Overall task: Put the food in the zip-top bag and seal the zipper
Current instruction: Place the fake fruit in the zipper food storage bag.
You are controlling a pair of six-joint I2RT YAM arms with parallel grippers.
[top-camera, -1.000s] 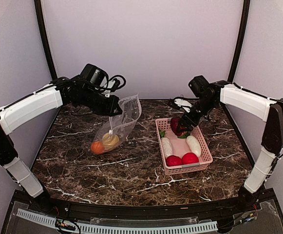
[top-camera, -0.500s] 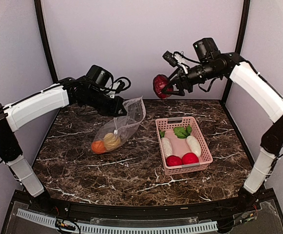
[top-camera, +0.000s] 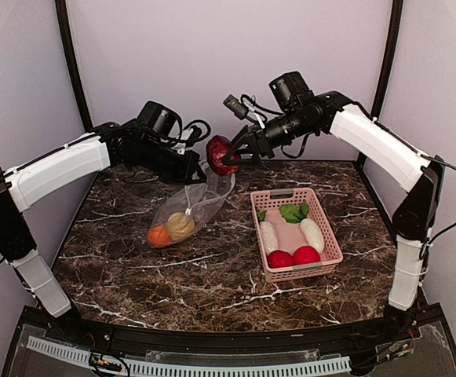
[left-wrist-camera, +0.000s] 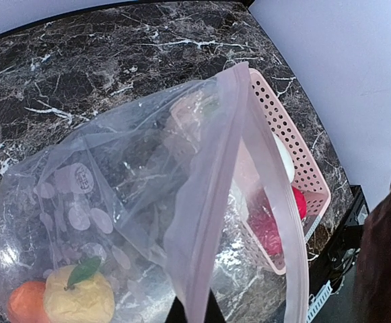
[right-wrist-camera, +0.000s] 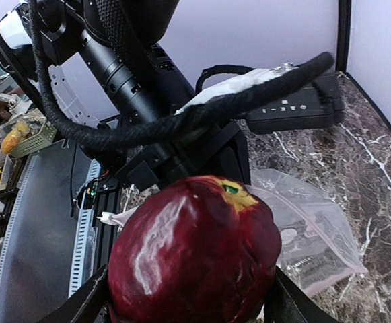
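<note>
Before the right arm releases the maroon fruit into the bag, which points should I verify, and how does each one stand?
1. Maroon fruit firmly held by the right pincer: ok, it is clasped on both sides.
2. Left pincer holds the edge of the bag raised: ok.
3. Bag mouth open: ok, the two zipper strips stand apart in the left wrist view.
4. Fruit directly above the mouth: cannot tell. The top view shows it by the bag's upper edge, but the left wrist view shows it off to one side.
5. Room inside the bag: ok, only the orange ball and the yellow fruit lie at its bottom.
</note>
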